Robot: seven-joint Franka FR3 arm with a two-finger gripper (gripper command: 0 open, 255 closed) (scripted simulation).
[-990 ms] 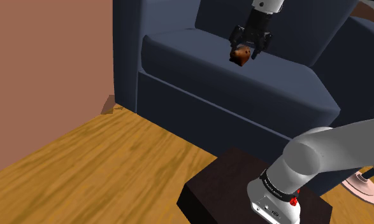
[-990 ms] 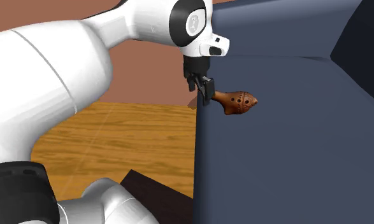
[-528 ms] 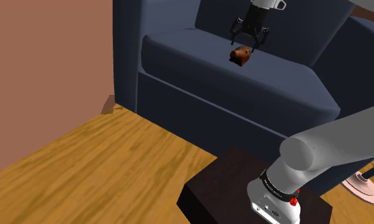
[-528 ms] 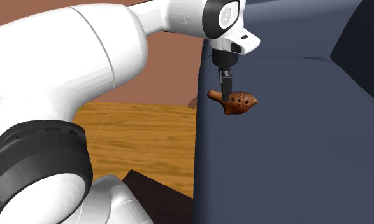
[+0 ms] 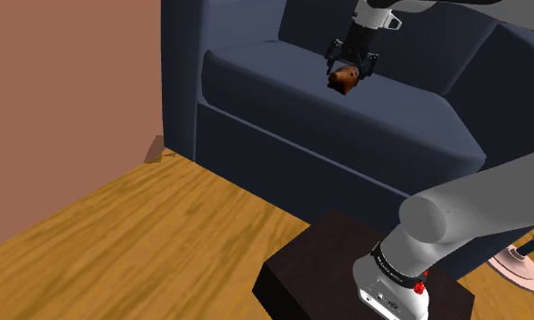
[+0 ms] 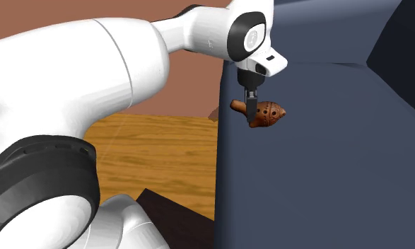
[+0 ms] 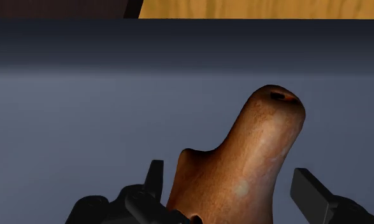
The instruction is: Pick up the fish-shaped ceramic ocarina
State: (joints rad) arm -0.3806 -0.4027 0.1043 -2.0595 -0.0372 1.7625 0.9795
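— Ocarina (image 5: 345, 82) aside for a moment: what surface and room do we have?
— We see a dark blue sofa (image 5: 283, 105) with a broad seat cushion, a backrest behind it and an armrest at the shoulder view's left. Below it lies a wooden floor (image 5: 137, 227) with a warm yellow-brown grain. A plain brownish-pink wall (image 5: 65, 82) stands at that view's left. The dark box of the stand (image 5: 315, 264) sits on the floor before the sofa, and the white arm (image 6: 92, 78) reaches over the cushion.
— And where do we find the piece itself?
— Lying on the seat cushion, near the front edge, right under the gripper (image 5: 349, 67).
— How does it look to us?
— Glossy reddish-brown. In the second exterior view we make out a rounded body dotted with small dark holes and a narrower end toward that view's left. In the wrist view a tapered neck ends in a blunt tip with one small dark opening.
— And the hand?
— We see its black fingers (image 7: 313, 194) spread apart, one on each side of the ocarina. A sliver of cushion shows between one finger and the body, so nothing is clasped.
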